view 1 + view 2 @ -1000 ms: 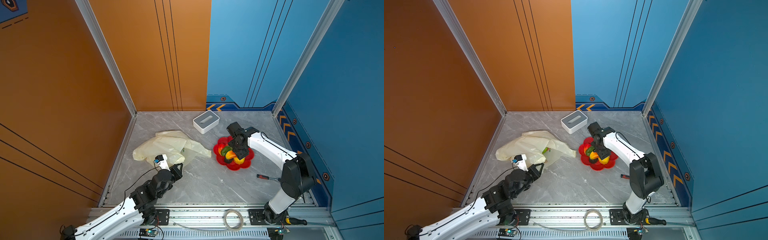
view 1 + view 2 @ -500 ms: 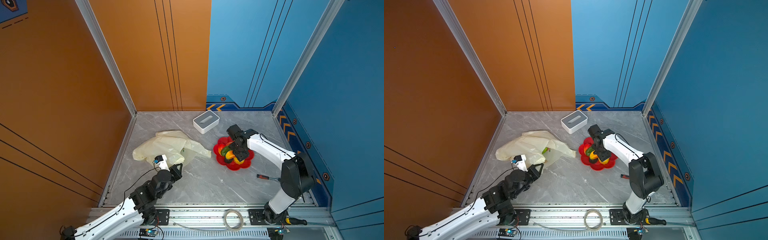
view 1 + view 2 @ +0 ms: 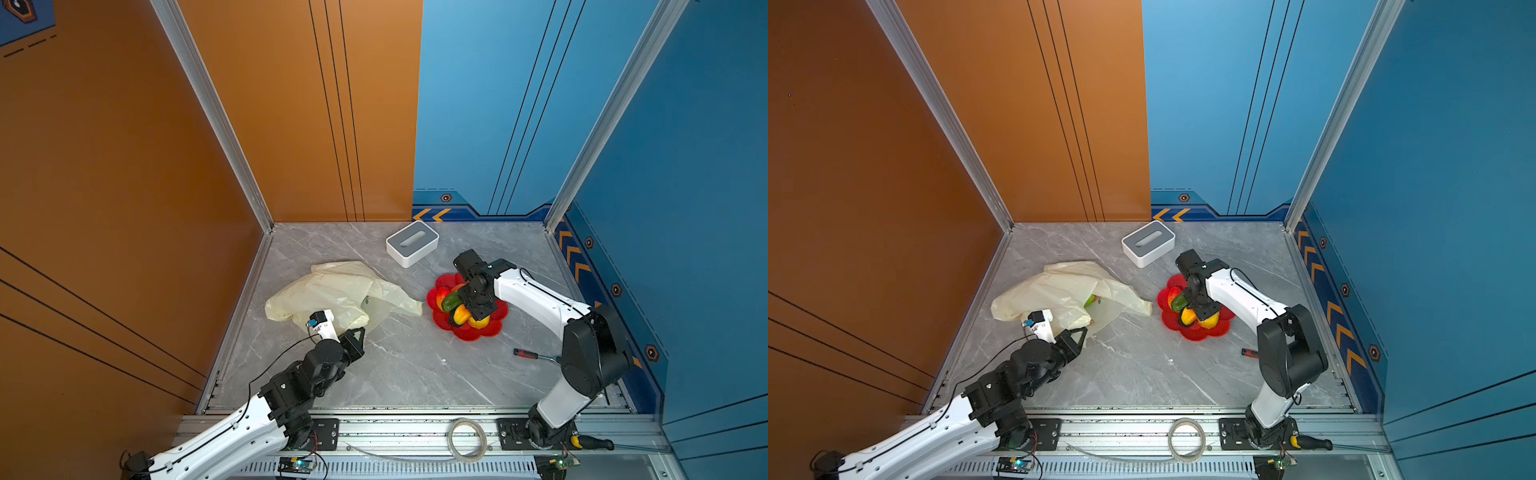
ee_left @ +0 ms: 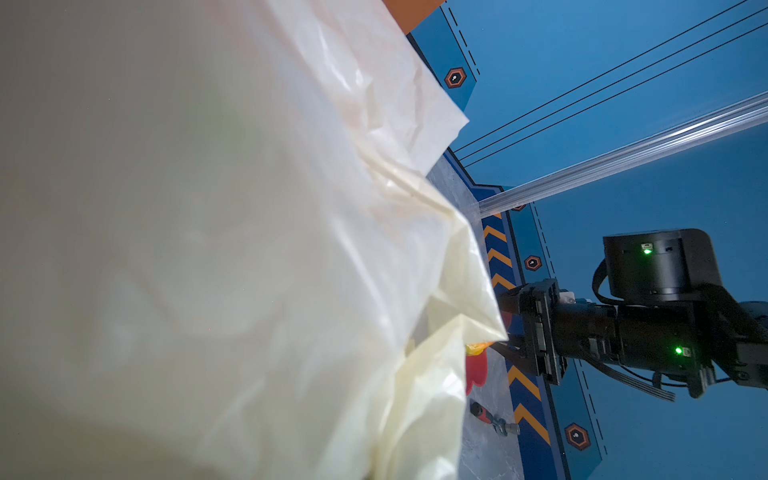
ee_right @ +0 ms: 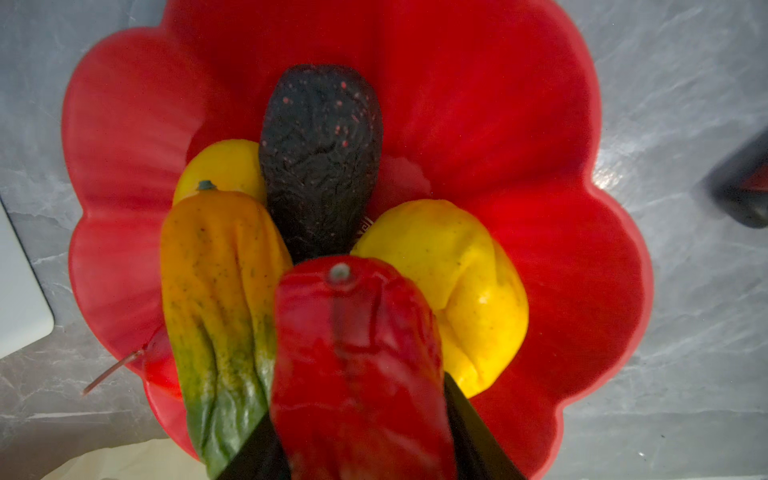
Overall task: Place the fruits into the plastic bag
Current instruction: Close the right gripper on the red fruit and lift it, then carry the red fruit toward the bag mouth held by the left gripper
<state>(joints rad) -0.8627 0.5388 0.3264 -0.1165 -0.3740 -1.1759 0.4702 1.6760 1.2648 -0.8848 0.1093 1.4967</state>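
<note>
- My left gripper (image 3: 358, 332) is clenched on the near edge of the plastic bag (image 3: 332, 286), low over the grey table (image 3: 415, 374).
- The bag lies crumpled on the left half of the table, with its mouth turned toward the middle. My left wrist view is almost filled by its cream film.
- In a top view, one green-and-red fruit (image 3: 1091, 300) shows just inside the bag's mouth.
- A white-and-grey box (image 3: 411, 243) stands toward the back near the middle, apart from both the bag and the dish.
- The red flower-shaped dish (image 3: 492, 328) sits just beside the bag's right tip.
- My right gripper (image 3: 478, 305) points down into the dish and grasps the red mango (image 5: 353, 353). My dark fingers (image 5: 469, 436) lie against both of its sides.
- Below it in the dish lie an orange-green mango (image 5: 220, 291), a dark avocado (image 5: 320, 158), a yellow fruit (image 5: 457, 282) and a second yellow one (image 5: 224, 166), all crowded together.
- A red-handled ratchet wrench lies on the table on the near right side of the dish.
</note>
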